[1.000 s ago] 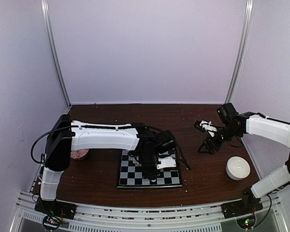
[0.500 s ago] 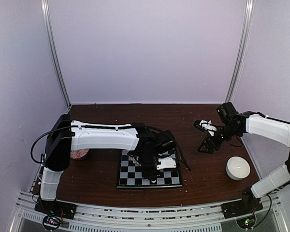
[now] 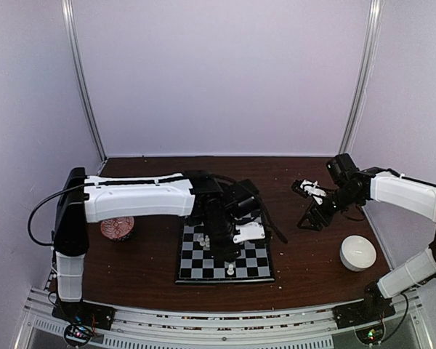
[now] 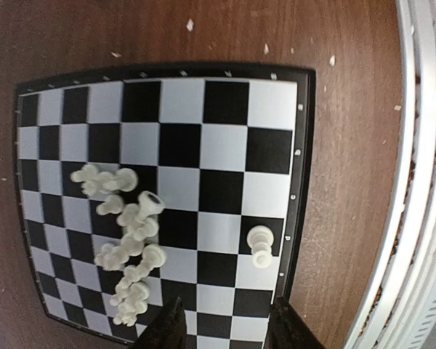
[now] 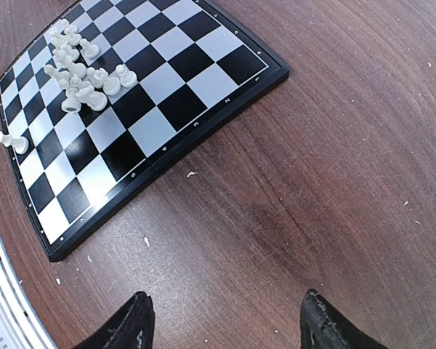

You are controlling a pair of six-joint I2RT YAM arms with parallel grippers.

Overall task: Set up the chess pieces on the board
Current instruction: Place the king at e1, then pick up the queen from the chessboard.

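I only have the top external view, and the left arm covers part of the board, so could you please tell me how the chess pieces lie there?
Observer: The left wrist view shows most chess pieces jumbled in one heap on the board, touching one another.
Operator: Is the left gripper holding one?
Observer: No, it is open above the board, nothing between its fingers.
Operator: And the right gripper?
Observer: Open too, empty, over bare table.
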